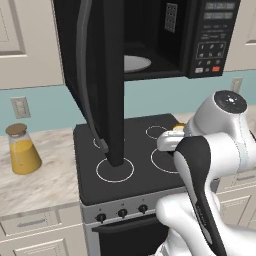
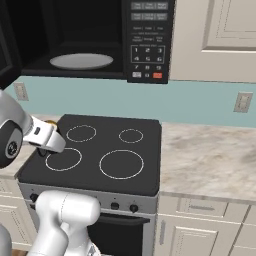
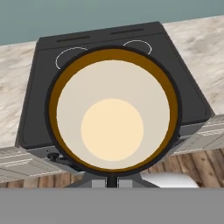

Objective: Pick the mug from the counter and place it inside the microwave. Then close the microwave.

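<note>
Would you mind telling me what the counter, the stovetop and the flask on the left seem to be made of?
The counter looks like polished marble or similar stone: beige with grey veining. The stovetop looks like smooth black glass or ceramic, flat with printed white rings. The flask appears to be clear glass, since the orange liquid shows through, and its brown stopper looks like cork.

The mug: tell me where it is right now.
The mug is in the gripper, which is shut on its handle. In the hand view it is seen from above, over the black stovetop, below the open microwave.
</note>
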